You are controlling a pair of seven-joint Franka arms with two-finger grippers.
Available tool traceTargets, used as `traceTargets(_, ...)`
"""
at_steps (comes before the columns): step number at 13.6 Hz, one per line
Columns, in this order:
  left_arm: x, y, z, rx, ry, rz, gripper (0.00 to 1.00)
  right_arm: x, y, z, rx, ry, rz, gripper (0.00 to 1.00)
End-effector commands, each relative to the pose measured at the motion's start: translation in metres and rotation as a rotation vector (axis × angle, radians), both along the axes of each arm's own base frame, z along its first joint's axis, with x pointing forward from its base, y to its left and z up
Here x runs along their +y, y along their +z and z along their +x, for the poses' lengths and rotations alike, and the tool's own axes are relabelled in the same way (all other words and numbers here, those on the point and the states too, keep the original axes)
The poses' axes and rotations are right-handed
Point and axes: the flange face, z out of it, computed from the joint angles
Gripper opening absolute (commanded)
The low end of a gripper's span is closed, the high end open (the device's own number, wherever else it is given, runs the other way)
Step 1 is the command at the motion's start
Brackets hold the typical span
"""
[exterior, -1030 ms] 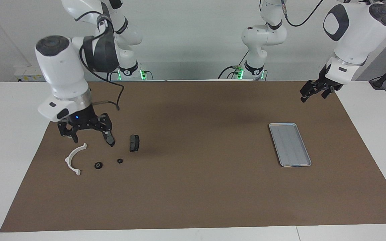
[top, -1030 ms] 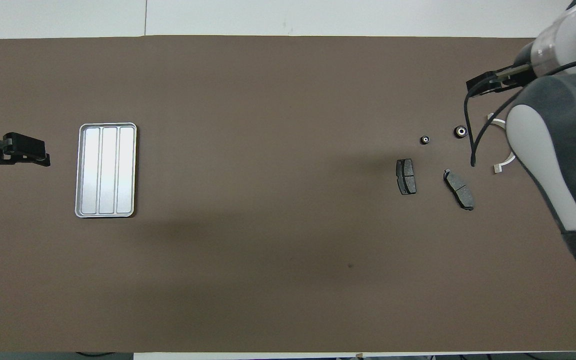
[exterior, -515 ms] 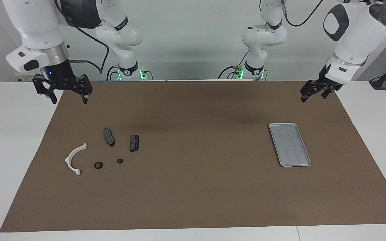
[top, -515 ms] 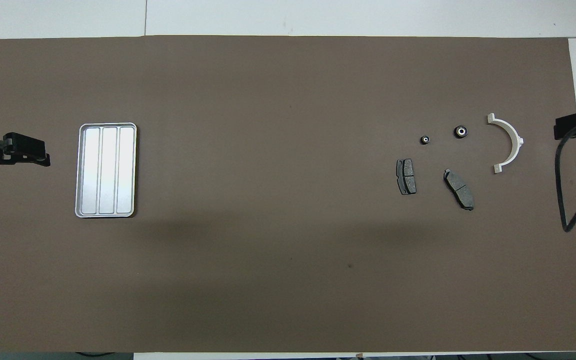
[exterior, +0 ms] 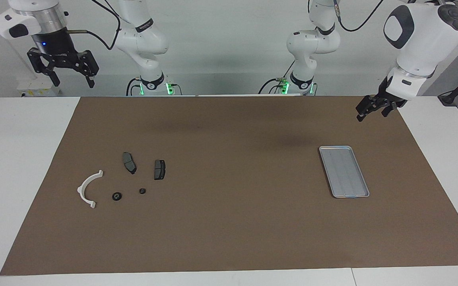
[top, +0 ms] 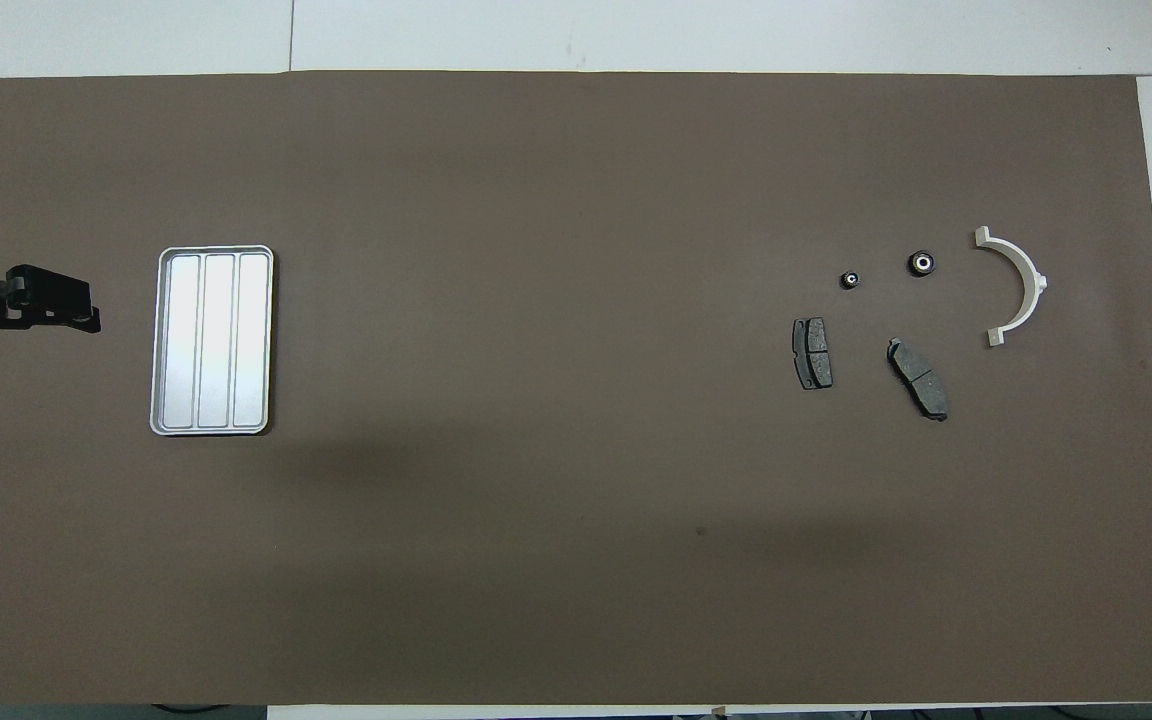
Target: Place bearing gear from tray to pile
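The brown paper mat (exterior: 237,222) covers most of the white table (exterior: 14,167), with a pale wall and two arm bases lit green at the robots' end. On the mat, the flat silver-grey ridged metal tray (exterior: 344,171) lies toward the left arm's end, and it holds nothing. Well apart from the tray, toward the right arm's end, sits the pile: a white curved half-ring bracket (exterior: 87,189), two dark grey brake-pad-like plates (exterior: 129,162) (exterior: 159,169) nearer to the robots than the bracket, and two small black round bearing gears (exterior: 116,196) (exterior: 142,191) lying between the bracket and the plates, each apart from its neighbours. A second ago the right gripper (exterior: 63,65) hung well above the table, near the pile's far side beyond the gears; it has since risen and drawn back toward its base, now high and off the mat, its fingers spread apart and holding nothing, and only a dark sliver of it shows at the overhead view's edge. The left gripper (exterior: 374,105) waits over the mat's short end near the tray, unchanged, its fingers also apart and empty. With the tray bare, both gears in the pile and the arm withdrawn, the placing looks finished.
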Motion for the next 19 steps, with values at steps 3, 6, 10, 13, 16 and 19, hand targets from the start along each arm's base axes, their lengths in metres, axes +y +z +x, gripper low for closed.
traceTargets(3, 0.001, 0.005, -0.005, -0.006, -0.014, 0.020, 1.00, 0.011, -0.007, 0.002, -0.024, 0.080, 0.008, 1.00)
traceTargets(6, 0.001, 0.005, -0.005, -0.006, -0.014, 0.020, 1.00, 0.014, -0.027, 0.002, 0.019, 0.079, 0.014, 1.00)
traceTargets(10, 0.001, 0.005, -0.005, -0.006, -0.014, 0.020, 1.00, 0.020, -0.029, 0.000, 0.043, 0.054, 0.020, 1.00)
traceTargets(13, 0.001, 0.005, -0.005, -0.006, -0.014, 0.020, 1.00, 0.033, -0.030, 0.000, 0.050, 0.066, 0.021, 1.00)
traceTargets(16, 0.001, 0.005, -0.005, -0.008, -0.014, 0.020, 1.00, 0.033, -0.029, 0.002, 0.041, 0.068, 0.020, 1.00)
traceTargets(19, 0.001, 0.007, -0.005, -0.009, -0.014, 0.020, 1.00, 0.036, -0.028, 0.004, 0.035, 0.074, 0.020, 1.00)
